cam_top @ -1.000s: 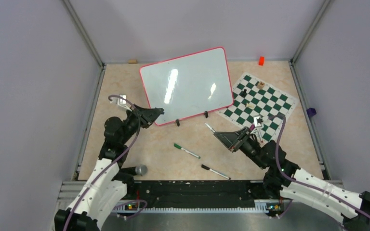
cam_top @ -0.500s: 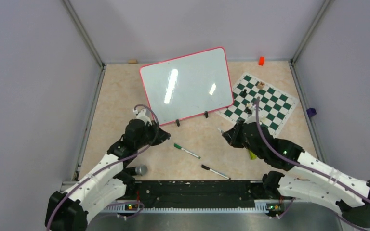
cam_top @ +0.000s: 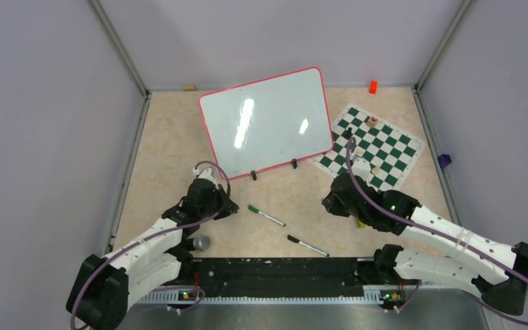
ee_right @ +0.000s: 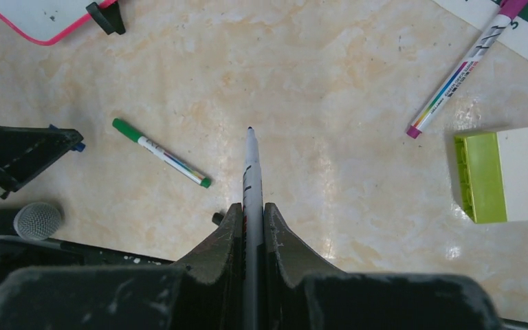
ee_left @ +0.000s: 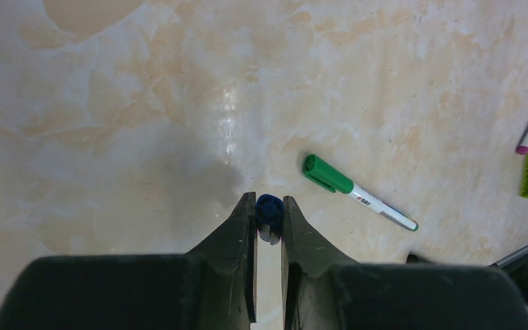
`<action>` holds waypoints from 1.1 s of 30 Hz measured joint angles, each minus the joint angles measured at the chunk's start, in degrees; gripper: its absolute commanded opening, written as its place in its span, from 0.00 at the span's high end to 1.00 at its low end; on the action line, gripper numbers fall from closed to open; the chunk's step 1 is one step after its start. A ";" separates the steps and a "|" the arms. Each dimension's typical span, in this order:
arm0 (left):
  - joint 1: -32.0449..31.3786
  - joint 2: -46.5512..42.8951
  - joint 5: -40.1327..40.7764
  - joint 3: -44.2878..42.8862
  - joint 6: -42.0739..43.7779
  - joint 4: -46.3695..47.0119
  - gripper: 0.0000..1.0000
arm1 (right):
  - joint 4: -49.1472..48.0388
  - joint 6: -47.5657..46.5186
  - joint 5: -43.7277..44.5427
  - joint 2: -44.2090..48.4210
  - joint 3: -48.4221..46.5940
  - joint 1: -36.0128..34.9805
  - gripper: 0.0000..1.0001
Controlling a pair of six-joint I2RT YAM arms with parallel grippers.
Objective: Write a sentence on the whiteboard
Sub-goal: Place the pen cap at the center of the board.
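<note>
The whiteboard (cam_top: 268, 121), glossy white with a thin red frame and two black feet, stands at the back of the table; no lettering shows on it, so the sentence is not in view. A corner of it shows in the right wrist view (ee_right: 34, 17). My left gripper (ee_left: 269, 214) is shut on a small blue marker cap (ee_left: 269, 210), low over the table left of the green marker. In the top view it (cam_top: 228, 208) is below the board's left corner. My right gripper (ee_right: 251, 213) is shut on an uncapped white marker (ee_right: 249, 172), tip pointing forward; in the top view it (cam_top: 330, 201) is front right.
A green-capped marker (cam_top: 266, 215) and a black-capped marker (cam_top: 307, 245) lie between the arms. A microphone (cam_top: 199, 242) lies front left. A green-and-white chess mat (cam_top: 375, 146) with small pieces lies at the right. A purple marker (ee_right: 460, 69) and a green-white brick (ee_right: 498, 174) lie nearby.
Both arms have come down and toward the front of the table. The left gripper moved from the board's lower left corner to near the green marker. The right gripper lowered and turned.
</note>
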State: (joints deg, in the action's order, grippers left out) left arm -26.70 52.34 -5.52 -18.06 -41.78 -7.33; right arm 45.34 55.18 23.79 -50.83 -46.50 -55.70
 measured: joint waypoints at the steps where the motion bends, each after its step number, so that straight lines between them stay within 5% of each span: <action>1: -0.02 0.61 0.00 0.37 -0.07 0.46 1.00 | 0.17 0.48 0.00 0.83 0.13 0.00 1.00; 4: -0.04 2.34 -0.02 1.60 -0.31 1.84 0.96 | 0.44 1.03 0.13 1.97 0.35 0.00 1.00; 16: -0.04 -0.96 -1.07 1.88 0.76 1.53 0.19 | 3.58 -1.95 -1.20 -5.97 -1.29 0.00 1.00; 33: -0.04 -14.10 -0.61 -3.06 6.67 -8.09 0.20 | -5.97 -7.08 -10.38 3.72 3.56 0.02 1.00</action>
State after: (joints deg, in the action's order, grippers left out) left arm -26.74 38.24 -6.13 -21.12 -35.11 -15.42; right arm 39.38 48.10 13.41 -47.11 -42.94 -55.68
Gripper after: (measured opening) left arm 0.818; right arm 0.093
